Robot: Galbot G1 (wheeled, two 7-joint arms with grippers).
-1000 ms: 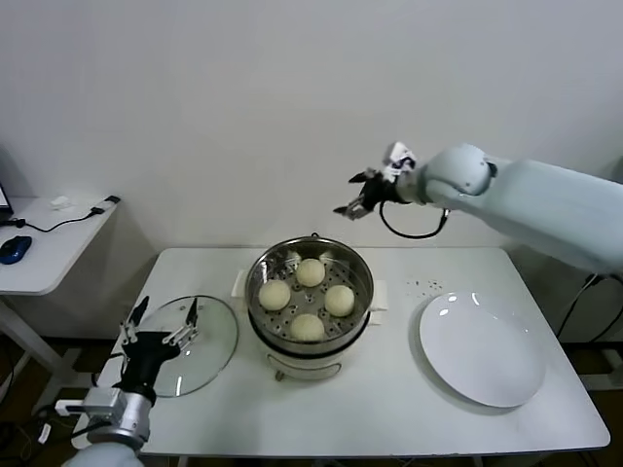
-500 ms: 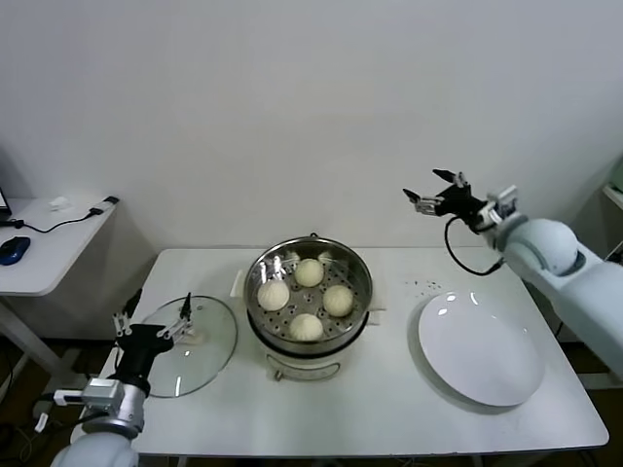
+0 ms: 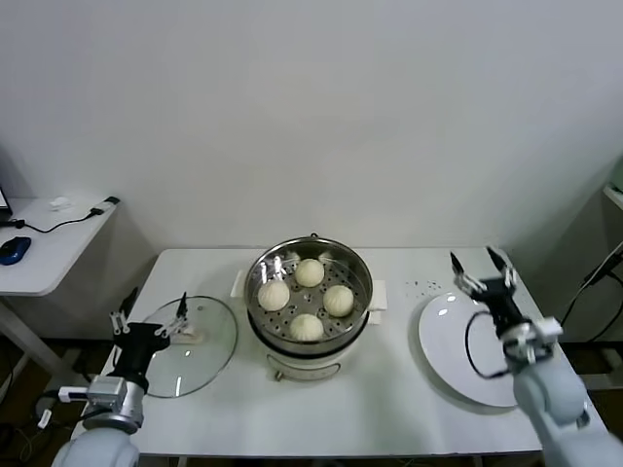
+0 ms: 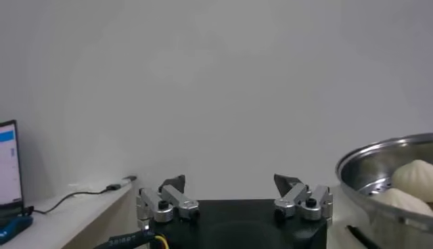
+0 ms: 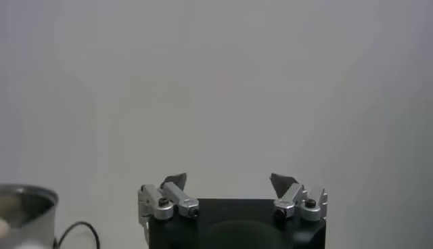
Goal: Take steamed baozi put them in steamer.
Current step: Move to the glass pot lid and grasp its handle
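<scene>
Already four baozi (image 3: 307, 298) sit in steamer (image 3: 310, 297) — both pincers empty.

Pale grey arms, black silver-fingered gripper (image 3: 481, 269) heads

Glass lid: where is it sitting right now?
In the head view the glass lid lies flat on the table's left side, beside the steamer, under the open left gripper.

Shiny stainless-steel steamer (image 3: 310, 292), 4 smooth matt dough baozi (image 3: 307, 300), clear glass lid (image 3: 192, 345), glossy white plate (image 3: 474, 350).
</scene>
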